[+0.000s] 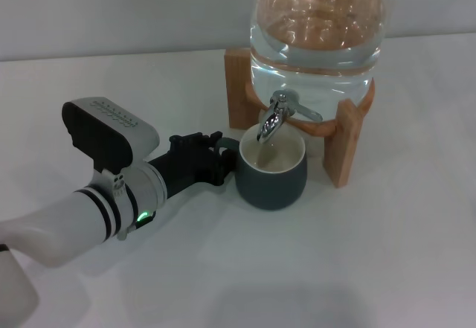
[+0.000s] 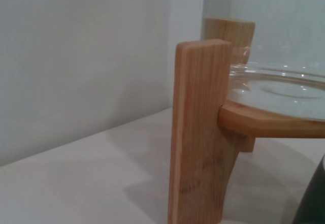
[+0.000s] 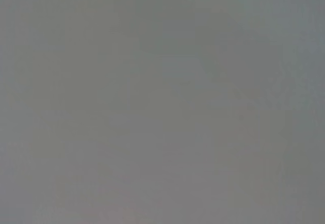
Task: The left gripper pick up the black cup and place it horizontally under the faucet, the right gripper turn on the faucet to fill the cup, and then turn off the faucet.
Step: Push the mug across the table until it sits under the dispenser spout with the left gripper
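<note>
The black cup (image 1: 271,183) stands upright on the white table, its cream inside open right below the faucet (image 1: 274,120). The faucet is a chrome spigot on the clear glass water jar (image 1: 316,30), with its lever pointing out to the side. My left gripper (image 1: 222,157) reaches in from the left and is shut on the cup's handle side. In the left wrist view only a dark edge of the cup (image 2: 312,198) shows. My right gripper is out of view, and the right wrist view shows only plain grey.
The jar rests on a wooden stand (image 1: 349,146) whose legs flank the cup. One leg (image 2: 198,132) stands close in front of the left wrist camera. White table (image 1: 372,268) spreads in front and to the right. A wall rises behind.
</note>
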Robot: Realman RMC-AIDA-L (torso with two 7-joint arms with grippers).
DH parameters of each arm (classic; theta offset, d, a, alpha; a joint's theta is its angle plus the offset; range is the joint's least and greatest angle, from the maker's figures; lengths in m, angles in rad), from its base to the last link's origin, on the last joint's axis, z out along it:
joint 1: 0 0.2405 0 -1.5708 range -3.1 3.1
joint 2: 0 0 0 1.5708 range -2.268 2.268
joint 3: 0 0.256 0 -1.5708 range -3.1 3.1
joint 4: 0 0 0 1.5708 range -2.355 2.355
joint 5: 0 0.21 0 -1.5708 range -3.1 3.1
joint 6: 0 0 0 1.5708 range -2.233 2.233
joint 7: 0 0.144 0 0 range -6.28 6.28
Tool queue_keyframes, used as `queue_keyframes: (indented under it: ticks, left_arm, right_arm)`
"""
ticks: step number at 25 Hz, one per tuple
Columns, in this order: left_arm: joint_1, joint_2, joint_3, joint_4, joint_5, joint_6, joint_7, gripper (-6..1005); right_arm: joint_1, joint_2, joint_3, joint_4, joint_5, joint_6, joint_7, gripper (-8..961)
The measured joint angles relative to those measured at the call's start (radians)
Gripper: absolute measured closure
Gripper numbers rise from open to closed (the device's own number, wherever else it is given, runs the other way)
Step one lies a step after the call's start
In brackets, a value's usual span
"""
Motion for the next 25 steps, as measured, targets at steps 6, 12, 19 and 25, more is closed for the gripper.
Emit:
queue_keyframes:
  ticks: [6, 12, 19, 25]
  left_arm:
    - [0.001, -0.001, 0.000, -0.001, 0.001, -0.003, -0.001, 630]
    - [0.008, 0.002, -0.006, -0.011, 0.000, -0.003, -0.001, 631]
    - [0.011, 0.004, -0.024, -0.011, 0.001, 0.000, -0.001, 631]
    - [0.011, 0.004, -0.023, -0.011, 0.001, 0.000, -0.001, 630]
  right_arm:
    - [0.000, 0.000, 0.000, 0.000, 0.000, -0.001, 0.000, 111]
    - [-0.003, 0.000, 0.000, -0.001, 0.000, -0.001, -0.001, 111]
    - [-0.003, -0.001, 0.000, -0.001, 0.001, -0.001, -0.001, 111]
    - [-0.003, -0.002, 0.000, -0.001, 0.002, -0.001, -0.001, 111]
